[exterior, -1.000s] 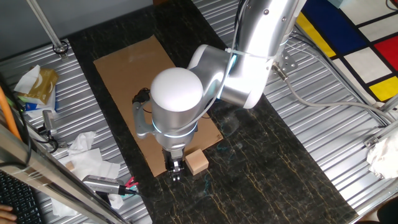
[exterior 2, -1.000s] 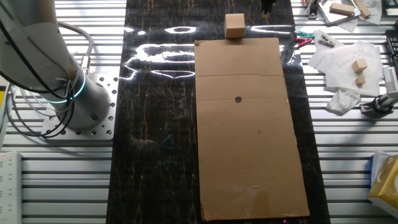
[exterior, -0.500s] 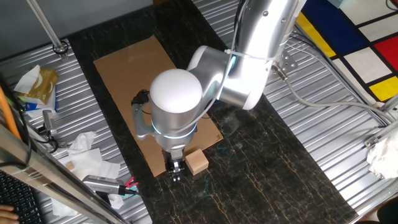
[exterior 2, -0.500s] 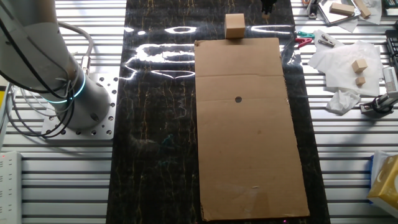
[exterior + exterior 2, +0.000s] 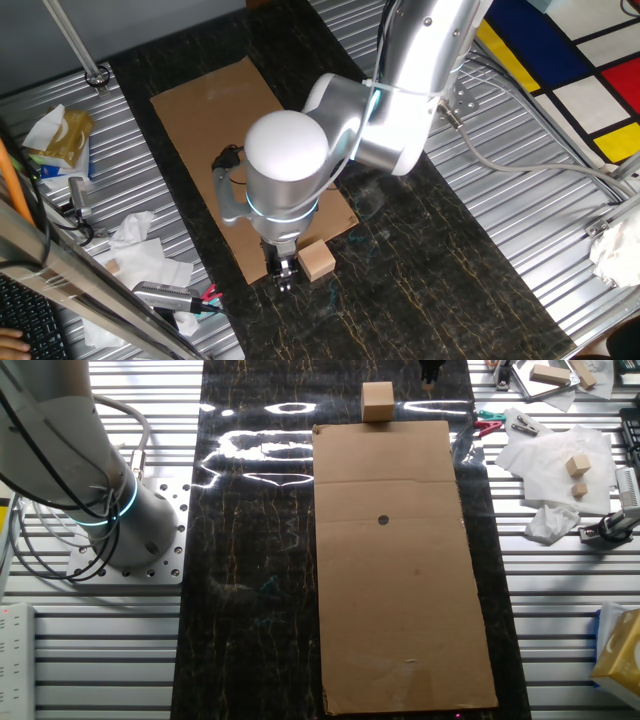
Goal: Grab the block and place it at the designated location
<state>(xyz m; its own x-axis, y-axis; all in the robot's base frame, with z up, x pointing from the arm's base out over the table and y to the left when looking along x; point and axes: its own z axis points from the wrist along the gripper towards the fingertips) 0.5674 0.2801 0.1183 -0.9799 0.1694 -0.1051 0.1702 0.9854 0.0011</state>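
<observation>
End effector (image 5: 283, 273): dark two-finger tip well above the dark marbled tabletop (image 5: 430, 270), just beside the block, not around it. Holds nothing. How far the fingers are spread cannot be told; the arm's white wrist hides most of it, and the other fixed view catches only a dark sliver at the top edge.

Small pale tan wooden cube (image 5: 318, 261): sits on the tabletop just off the short edge of the flat brown rectangular cardboard sheet (image 5: 400, 590), touching it or nearly so.

Small round black dot (image 5: 384, 519): on the cardboard sheet, well apart from the cube, uncovered.

Handling, judged: cube looks light, rigid, flat-faced and not fragile. Smooth wood may slip. Best pinched on two opposite side faces, mid-height, fingers square to them.
</observation>
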